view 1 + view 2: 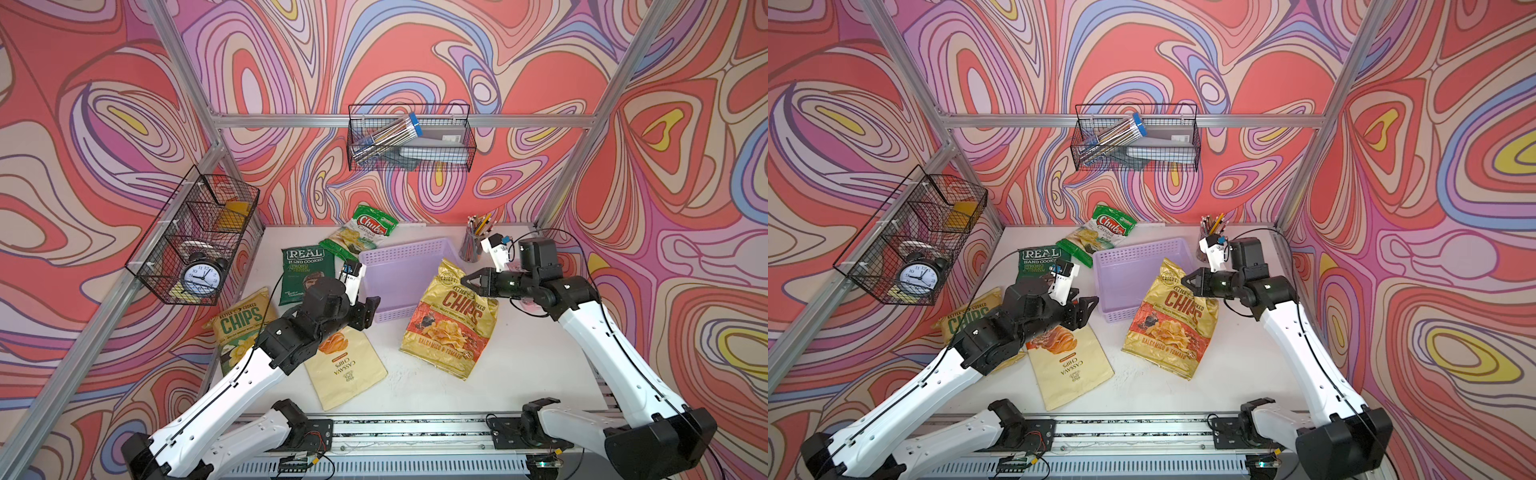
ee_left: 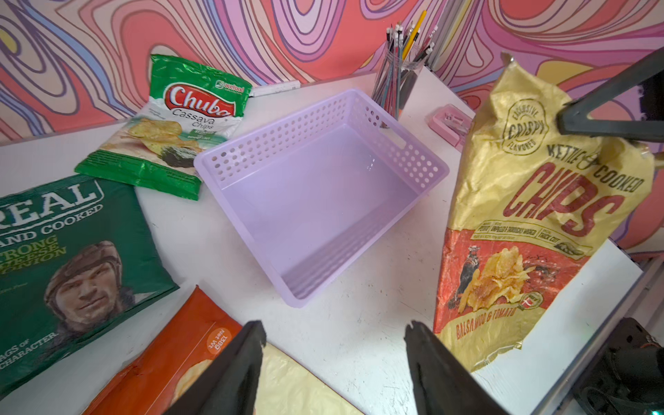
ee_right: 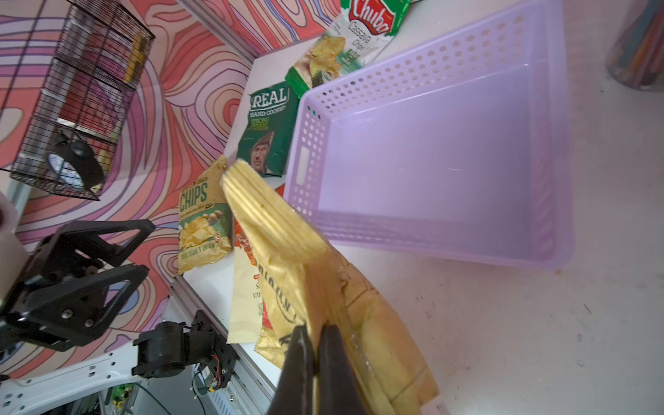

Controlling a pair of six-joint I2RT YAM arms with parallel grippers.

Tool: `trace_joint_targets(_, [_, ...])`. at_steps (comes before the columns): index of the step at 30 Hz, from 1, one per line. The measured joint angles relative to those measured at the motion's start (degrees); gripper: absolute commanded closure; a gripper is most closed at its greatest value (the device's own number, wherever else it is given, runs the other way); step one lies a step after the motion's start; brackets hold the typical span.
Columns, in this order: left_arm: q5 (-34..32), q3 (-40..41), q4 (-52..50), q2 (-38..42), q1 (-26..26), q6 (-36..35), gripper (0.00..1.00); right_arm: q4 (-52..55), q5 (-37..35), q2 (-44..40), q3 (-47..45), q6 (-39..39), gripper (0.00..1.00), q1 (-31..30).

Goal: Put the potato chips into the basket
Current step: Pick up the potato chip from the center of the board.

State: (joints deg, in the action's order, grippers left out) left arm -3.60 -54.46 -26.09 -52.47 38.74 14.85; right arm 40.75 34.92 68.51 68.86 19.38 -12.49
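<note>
Foil, light, slippery: my right claw [image 1: 471, 280] pinches the red CHIPS bag [image 1: 451, 328] by its top seam, I think. Basket [image 1: 399, 252] at its ten o'clock; left claw [image 2: 336, 332] apart.

pencil cup [image 1: 472, 246] upright | pink case [image 2: 449, 124] just beside pencil cup | alarm clock [image 1: 200, 277] inside wire basket [image 1: 158, 253], well apart from pencil cup

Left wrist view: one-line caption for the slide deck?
Left gripper, jaws open, faces the empty lilac basket; right gripper holds the red-yellow CHIPS bag up by its upper edge beside it.
</note>
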Motion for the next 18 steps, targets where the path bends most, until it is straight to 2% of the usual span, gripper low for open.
trace_joint_targets(5, [-2.75, 1.68, 0.39, 2.51, 0.0, -0.39, 0.31, -8.28, 4.72, 4.9, 2.6, 5.01, 1.0, -0.37])
trace_joint_targets(18, [-5.84, 1.73, 0.42, 2.86, 0.0, -1.62, 0.31, -31.3, 16.17, 15.32, 10.05, 19.32, 1.0, -1.97])
